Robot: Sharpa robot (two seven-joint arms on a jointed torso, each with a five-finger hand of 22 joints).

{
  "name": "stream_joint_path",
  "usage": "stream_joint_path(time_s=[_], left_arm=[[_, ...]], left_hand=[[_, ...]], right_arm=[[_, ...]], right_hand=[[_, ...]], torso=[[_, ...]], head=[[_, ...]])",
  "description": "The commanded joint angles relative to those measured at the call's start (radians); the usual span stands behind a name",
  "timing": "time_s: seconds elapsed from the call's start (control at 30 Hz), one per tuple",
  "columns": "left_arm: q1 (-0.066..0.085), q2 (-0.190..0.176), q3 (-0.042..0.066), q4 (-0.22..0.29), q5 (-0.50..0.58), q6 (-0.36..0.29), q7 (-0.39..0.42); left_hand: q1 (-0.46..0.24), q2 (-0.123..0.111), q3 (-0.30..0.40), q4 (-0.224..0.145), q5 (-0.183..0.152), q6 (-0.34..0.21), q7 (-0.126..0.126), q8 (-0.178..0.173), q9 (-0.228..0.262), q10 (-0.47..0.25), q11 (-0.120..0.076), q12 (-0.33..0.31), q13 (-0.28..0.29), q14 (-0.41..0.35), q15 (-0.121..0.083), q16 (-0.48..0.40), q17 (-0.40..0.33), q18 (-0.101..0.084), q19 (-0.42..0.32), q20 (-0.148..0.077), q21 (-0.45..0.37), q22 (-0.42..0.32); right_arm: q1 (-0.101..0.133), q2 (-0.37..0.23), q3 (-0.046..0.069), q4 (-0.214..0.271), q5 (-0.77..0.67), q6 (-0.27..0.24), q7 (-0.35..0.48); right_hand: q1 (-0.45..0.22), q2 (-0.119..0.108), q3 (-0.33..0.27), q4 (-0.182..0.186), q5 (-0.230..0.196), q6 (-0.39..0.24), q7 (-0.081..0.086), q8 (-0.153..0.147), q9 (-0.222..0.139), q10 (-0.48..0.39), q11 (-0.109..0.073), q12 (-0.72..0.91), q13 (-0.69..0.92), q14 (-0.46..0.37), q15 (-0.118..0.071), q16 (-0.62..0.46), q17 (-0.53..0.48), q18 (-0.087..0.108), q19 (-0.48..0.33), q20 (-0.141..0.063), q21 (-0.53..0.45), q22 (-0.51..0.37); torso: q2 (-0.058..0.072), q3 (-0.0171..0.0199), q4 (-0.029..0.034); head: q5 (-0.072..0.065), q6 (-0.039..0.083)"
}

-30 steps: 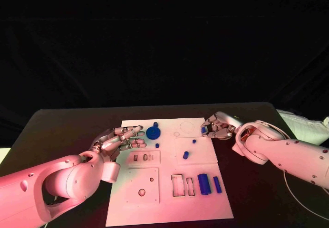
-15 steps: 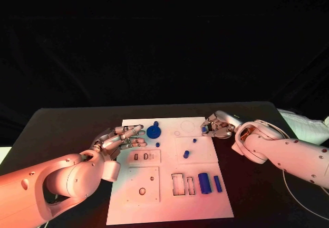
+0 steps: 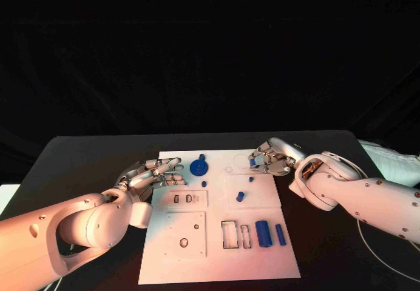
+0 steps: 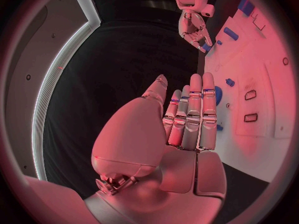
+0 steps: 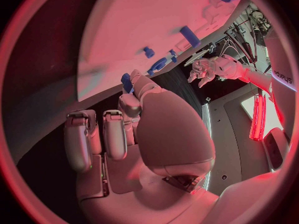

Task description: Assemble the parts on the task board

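My right silver hand sits at the far right edge of the white rectangular task board, fingers pinched on a small blue plastic part; the right wrist view shows the same blue piece at my fingertips. Which way its long axis runs I cannot tell, too much of it is hidden.

My left silver hand holds nothing, fingers straight and a little apart, hovering over the board's left edge just beside the round blue disc part.

Progress, my guess: early to midway. On the board I see several blue pieces: the disc at the far end, two small pegs near the middle, a short blue cylinder, and two long blue bars at the near right, their long axes running near-to-far. Whether these are seated or loose I cannot tell. Rectangular slots beside the bars and smaller cutouts on the left panels look unfilled, so plenty is left. The board lies on the black desk.
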Motion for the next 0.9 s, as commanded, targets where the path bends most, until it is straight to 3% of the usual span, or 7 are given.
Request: stream_joint_path(time_s=[0.03,0.33,0.63,0.7,0.9], left_arm=[[0.001,-0.004,0.001,-0.009,0.001,0.023,0.012],[0.001,-0.017,0.001,-0.026,0.001,0.033,0.025],[0.002,-0.028,0.001,-0.048,0.001,0.042,0.033],[0.002,-0.030,0.001,-0.048,0.001,0.043,0.034],[0.003,-0.033,0.001,-0.044,0.001,0.044,0.034]], left_hand=[[-0.001,0.010,0.002,-0.005,-0.002,-0.004,0.003,-0.007,-0.001,0.001,0.000,-0.004,-0.002,-0.006,-0.001,-0.005,0.001,0.009,-0.006,0.002,0.006,0.001],[0.001,0.010,0.003,-0.007,-0.002,-0.006,0.003,-0.008,-0.001,0.000,0.001,-0.006,-0.002,-0.007,-0.001,-0.006,0.002,0.009,-0.007,0.002,0.006,0.002],[0.003,0.009,0.004,-0.010,-0.002,-0.007,0.004,-0.009,-0.001,-0.002,0.001,-0.007,-0.002,-0.009,0.000,-0.009,0.003,0.008,-0.009,0.002,0.006,0.002],[0.003,0.009,0.004,-0.010,-0.002,-0.007,0.004,-0.009,-0.001,-0.002,0.001,-0.008,-0.002,-0.010,0.000,-0.009,0.004,0.008,-0.009,0.002,0.006,0.002],[0.003,0.009,0.004,-0.010,-0.002,-0.007,0.004,-0.009,-0.001,-0.002,0.002,-0.008,-0.002,-0.010,0.000,-0.009,0.004,0.008,-0.010,0.002,0.006,0.002]], right_arm=[[0.002,0.018,0.000,0.058,-0.052,-0.030,-0.103],[-0.002,0.107,-0.004,0.137,-0.081,-0.034,-0.212],[-0.020,0.202,-0.031,0.131,-0.127,-0.041,-0.279],[-0.029,0.217,-0.034,0.127,-0.152,-0.042,-0.289],[-0.056,0.256,-0.039,0.116,-0.186,-0.038,-0.316]], right_hand=[[0.010,0.021,0.005,0.001,0.000,0.035,-0.028,0.020,0.021,-0.001,-0.008,-0.012,-0.015,0.071,-0.005,-0.004,0.104,-0.018,0.047,-0.011,0.003,0.184],[-0.003,0.023,0.008,0.002,0.002,0.025,-0.025,0.015,0.019,-0.007,-0.006,-0.031,-0.027,0.068,-0.004,-0.011,0.095,-0.016,0.042,-0.011,-0.001,0.178],[-0.005,0.019,0.009,-0.002,0.002,0.022,-0.024,0.014,0.019,-0.009,-0.006,-0.036,-0.029,0.067,-0.003,-0.014,0.091,-0.017,0.043,-0.011,0.000,0.180],[-0.008,0.018,0.008,-0.002,0.001,0.021,-0.023,0.013,0.019,-0.008,-0.005,-0.032,-0.027,0.067,-0.003,-0.015,0.088,-0.017,0.043,-0.011,0.000,0.179],[-0.015,0.016,0.007,0.000,0.000,0.020,-0.022,0.012,0.018,-0.007,-0.004,-0.031,-0.026,0.066,-0.002,-0.017,0.085,-0.016,0.041,-0.010,-0.001,0.177]], torso=[[-0.001,-0.0018,0.0006],[-0.008,-0.0123,0.0106],[-0.012,-0.0237,0.0182],[-0.012,-0.0245,0.0173],[-0.010,-0.0214,0.0150]], head=[[0.007,-0.003],[0.020,-0.019],[0.030,-0.035],[0.032,-0.038],[0.040,-0.042]])
